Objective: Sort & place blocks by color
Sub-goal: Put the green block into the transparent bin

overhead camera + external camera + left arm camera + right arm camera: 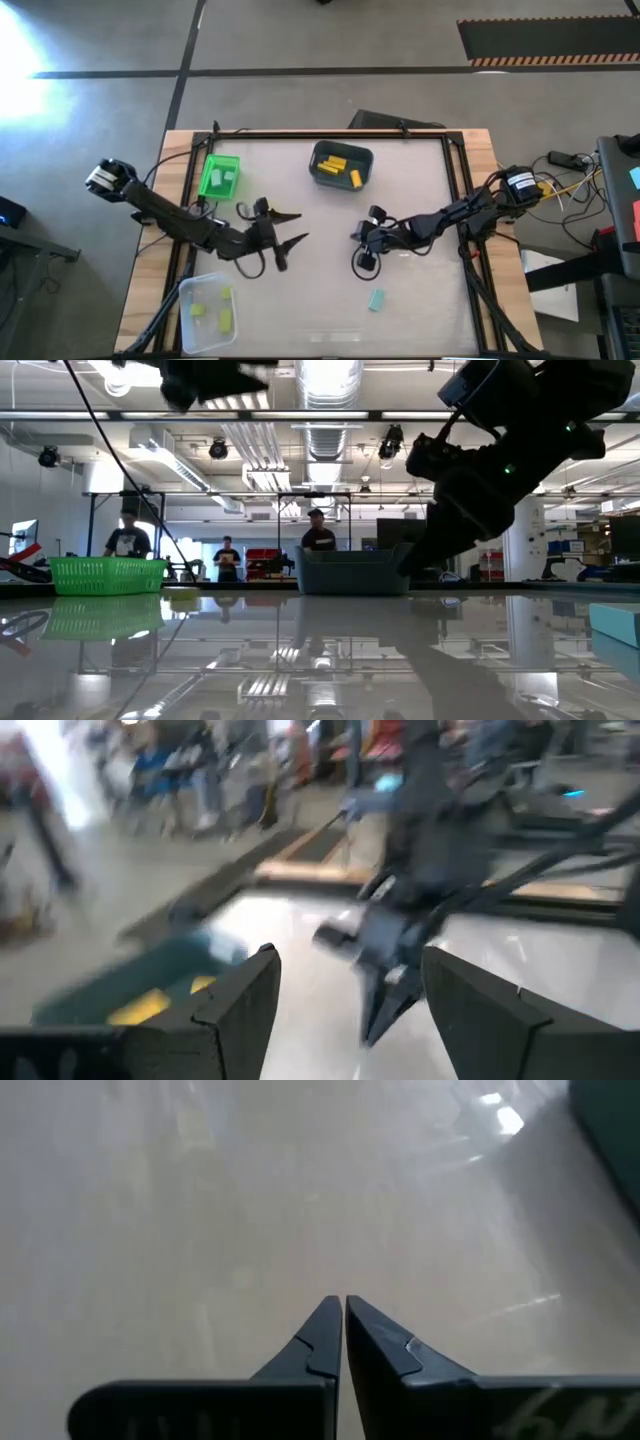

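Observation:
One teal block (376, 299) lies alone on the white table top near the front, right of centre; it also shows at the low view's right edge (615, 622). My left gripper (297, 228) is open and empty at mid-table, pointing toward the table's right edge; its wrist view (348, 960) shows the spread fingers. My right gripper (356, 236) is shut and empty at mid-table, facing the left one, behind the teal block; its wrist view (343, 1302) shows the fingertips closed over bare table.
A bright green bin (220, 176) with pale blocks stands at the back left. A dark grey bin (341, 165) with yellow blocks stands at the back centre. A clear bin (208, 312) with lime-green blocks stands at the front left. People stand in the room behind.

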`<action>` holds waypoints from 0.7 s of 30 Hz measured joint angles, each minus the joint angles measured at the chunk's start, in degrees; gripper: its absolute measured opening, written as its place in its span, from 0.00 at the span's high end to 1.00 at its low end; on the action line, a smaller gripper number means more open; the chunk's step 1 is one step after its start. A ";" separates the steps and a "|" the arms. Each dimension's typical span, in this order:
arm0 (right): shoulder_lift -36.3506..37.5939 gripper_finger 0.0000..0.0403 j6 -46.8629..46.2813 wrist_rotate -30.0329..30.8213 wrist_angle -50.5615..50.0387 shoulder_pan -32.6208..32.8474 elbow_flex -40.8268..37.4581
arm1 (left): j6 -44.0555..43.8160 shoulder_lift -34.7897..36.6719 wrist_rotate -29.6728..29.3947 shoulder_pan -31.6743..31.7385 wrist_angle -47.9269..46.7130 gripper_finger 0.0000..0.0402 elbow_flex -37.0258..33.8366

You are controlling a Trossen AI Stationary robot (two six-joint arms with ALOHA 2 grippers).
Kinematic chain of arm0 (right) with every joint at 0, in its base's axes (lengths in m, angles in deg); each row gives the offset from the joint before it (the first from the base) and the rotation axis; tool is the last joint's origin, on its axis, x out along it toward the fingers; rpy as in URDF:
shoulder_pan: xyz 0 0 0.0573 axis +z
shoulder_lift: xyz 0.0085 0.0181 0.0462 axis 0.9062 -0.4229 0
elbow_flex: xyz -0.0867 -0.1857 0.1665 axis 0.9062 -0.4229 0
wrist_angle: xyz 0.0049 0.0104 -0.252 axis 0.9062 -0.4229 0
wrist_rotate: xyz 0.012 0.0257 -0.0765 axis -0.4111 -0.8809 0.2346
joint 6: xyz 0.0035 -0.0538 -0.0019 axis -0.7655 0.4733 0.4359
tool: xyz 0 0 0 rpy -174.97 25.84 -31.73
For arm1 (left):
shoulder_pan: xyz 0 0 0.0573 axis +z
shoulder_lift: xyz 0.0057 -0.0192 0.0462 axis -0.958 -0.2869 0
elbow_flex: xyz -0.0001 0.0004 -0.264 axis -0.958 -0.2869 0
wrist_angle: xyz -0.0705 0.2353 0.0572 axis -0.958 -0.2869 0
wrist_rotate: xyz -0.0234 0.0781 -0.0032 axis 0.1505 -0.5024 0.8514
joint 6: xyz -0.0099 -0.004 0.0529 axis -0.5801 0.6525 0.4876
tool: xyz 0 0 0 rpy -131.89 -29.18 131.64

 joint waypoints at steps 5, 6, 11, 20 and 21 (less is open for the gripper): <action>0.00 0.98 1.53 -0.02 0.00 0.35 0.60 | -24.89 -0.19 0.57 4.85 -25.56 0.46 0.93; 0.00 0.98 1.64 0.00 0.02 0.33 0.78 | -31.09 -0.11 2.82 6.73 -33.62 0.47 2.11; 0.02 0.98 3.01 0.01 0.25 0.31 1.82 | -48.62 -2.31 12.96 15.35 -63.09 0.57 5.99; 0.04 0.98 4.46 0.02 0.50 0.31 2.26 | -63.06 -10.43 23.22 24.12 -72.82 0.62 6.25; 0.03 0.98 4.46 0.02 0.49 0.31 2.26 | -66.37 -11.22 23.23 24.40 -72.95 0.63 6.25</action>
